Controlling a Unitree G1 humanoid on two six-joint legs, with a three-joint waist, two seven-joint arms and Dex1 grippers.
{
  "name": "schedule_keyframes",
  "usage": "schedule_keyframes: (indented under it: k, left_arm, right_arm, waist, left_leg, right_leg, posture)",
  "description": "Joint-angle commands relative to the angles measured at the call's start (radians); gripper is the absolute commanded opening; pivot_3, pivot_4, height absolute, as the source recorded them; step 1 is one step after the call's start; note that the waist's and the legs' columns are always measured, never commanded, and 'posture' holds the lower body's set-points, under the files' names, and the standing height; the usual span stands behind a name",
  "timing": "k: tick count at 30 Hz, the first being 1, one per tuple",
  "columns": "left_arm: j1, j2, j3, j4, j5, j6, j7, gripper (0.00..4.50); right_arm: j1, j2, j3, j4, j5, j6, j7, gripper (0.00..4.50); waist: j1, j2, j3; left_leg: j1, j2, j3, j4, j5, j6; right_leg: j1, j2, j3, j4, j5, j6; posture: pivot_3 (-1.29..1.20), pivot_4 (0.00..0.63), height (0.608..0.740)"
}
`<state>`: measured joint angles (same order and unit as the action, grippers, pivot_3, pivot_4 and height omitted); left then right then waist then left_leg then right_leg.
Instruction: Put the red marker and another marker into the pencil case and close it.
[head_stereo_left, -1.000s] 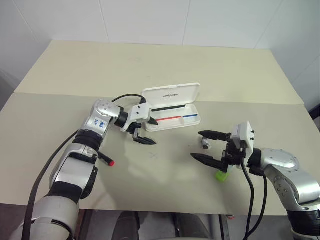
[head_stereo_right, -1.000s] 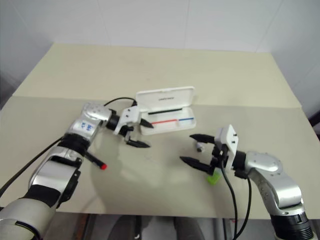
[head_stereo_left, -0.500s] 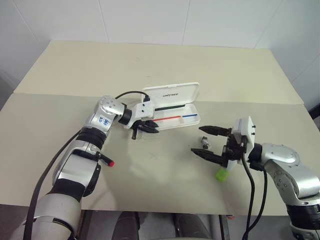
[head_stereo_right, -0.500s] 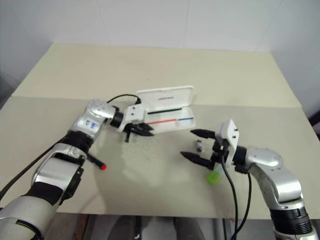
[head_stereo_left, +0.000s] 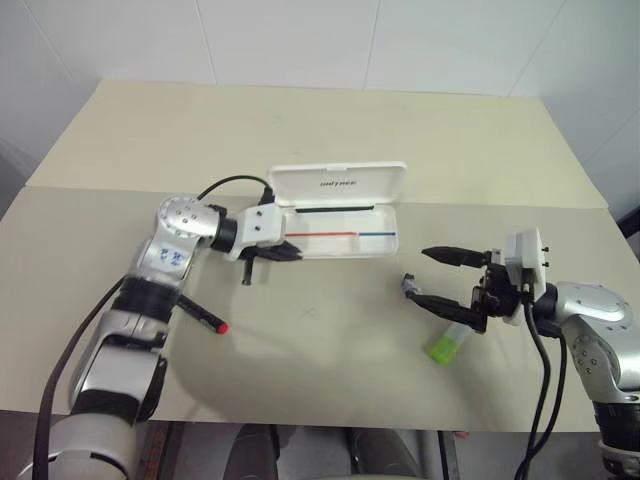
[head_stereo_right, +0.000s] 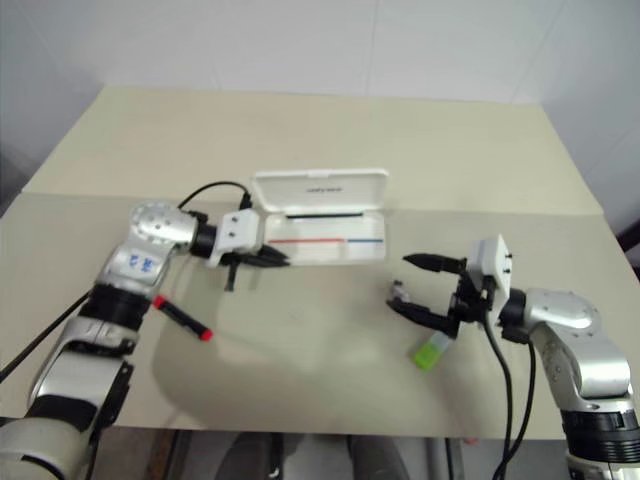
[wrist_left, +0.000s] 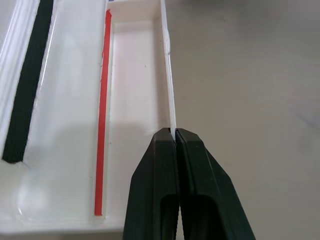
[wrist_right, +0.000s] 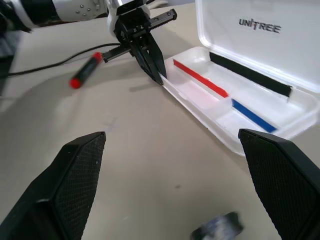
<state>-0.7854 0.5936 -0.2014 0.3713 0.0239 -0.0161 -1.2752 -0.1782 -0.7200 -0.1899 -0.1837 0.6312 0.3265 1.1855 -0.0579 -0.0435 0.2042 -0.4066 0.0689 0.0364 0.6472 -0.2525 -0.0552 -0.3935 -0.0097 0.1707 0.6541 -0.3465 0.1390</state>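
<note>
our left gripper (wrist_left: 175, 137) pinches the thin front wall of the open flat white plastic pencil case (head_stereo_left: 340, 232), light and apt to slide, while our right gripper (head_stereo_left: 440, 277) gapes wide above the small grey object.

Beige table (head_stereo_left: 330, 130), open pencil case (head_stereo_left: 340, 215), red marker (head_stereo_left: 203, 318), green-capped highlighter (head_stereo_left: 447, 345)
</note>
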Motion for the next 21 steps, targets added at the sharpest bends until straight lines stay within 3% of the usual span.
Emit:
schedule_keyframes:
  k: [1, 12, 21]
  left_arm:
    - [0.055, 0.041, 0.033, -0.2, -0.031, 0.077, 0.025, 0.05]
    - [0.32, 0.118, 0.058, -0.66, -0.061, 0.314, 0.123, 0.05]
    - [0.464, 0.183, 0.083, -0.786, -0.11, 0.345, 0.16, 0.05]
  right_arm:
    - [0.0, -0.045, -0.051, 0.015, 0.04, -0.018, 0.078, 4.5]
    - [-0.055, -0.078, -0.036, 0.088, 0.011, -0.027, 0.118, 4.5]
    - [-0.077, -0.083, -0.034, 0.103, -0.007, -0.02, 0.116, 4.5]
  waist:
    - [0.001, 0.0, 0.0]
    - [-0.004, 0.0, 0.0]
    - [-0.003, 0.0, 0.0]
  left_leg:
    - [0.0, 0.0, 0.0, 0.001, 0.0, 0.0]
    - [0.002, 0.0, 0.0, 0.001, 0.001, 0.001]
    - [0.002, 0.0, 0.0, 0.001, 0.001, 0.001]
  right_leg:
    - [0.0, 0.0, 0.0, 0.0, 0.0, 0.0]
    - [0.002, 0.0, 0.0, 0.0, 0.001, 0.001]
    - [0.002, -0.001, 0.001, 0.0, 0.0, 0.0]
  posture:
    - [0.0, 0.15, 0.74]
    - [0.0, 0.15, 0.74]
    - [0.0, 0.15, 0.74]
